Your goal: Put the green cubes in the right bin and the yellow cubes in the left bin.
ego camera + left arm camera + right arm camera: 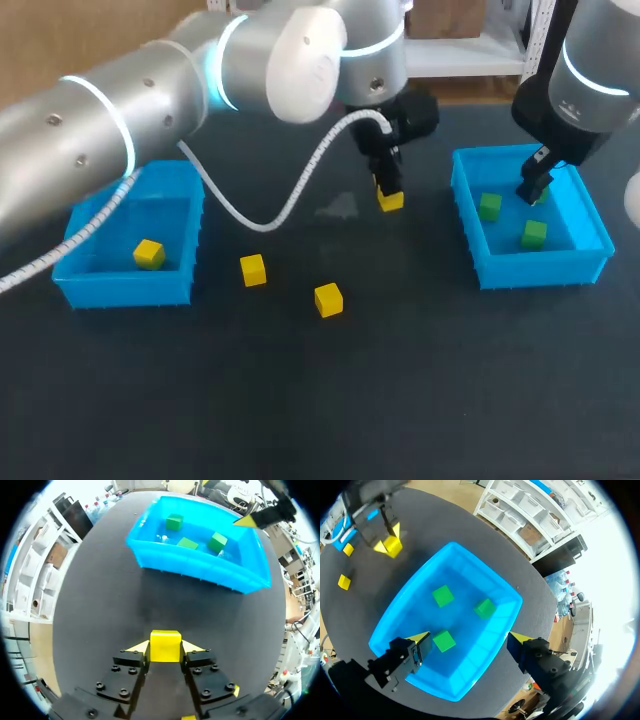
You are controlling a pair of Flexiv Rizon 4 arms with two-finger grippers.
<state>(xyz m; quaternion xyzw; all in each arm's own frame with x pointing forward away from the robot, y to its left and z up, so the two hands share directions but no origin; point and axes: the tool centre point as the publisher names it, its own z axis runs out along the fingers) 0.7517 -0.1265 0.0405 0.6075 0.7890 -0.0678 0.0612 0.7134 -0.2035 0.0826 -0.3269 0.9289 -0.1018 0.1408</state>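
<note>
My left gripper (388, 190) is shut on a yellow cube (165, 639), which sits squarely between its yellow tips near the table's middle, left of the right bin (540, 268). The cube hangs just above the table. My right gripper (468, 639) stands open over the right bin, holding nothing. Three green cubes (442, 595) (484, 608) (443, 641) lie inside that bin. The left bin (125, 290) holds one yellow cube (149, 254). Two more yellow cubes (253, 270) (328, 299) lie on the table between the bins.
The dark table surface (400, 400) stretches open toward the front edge. A white cable (290, 205) loops down from my left arm over the table beside the left bin.
</note>
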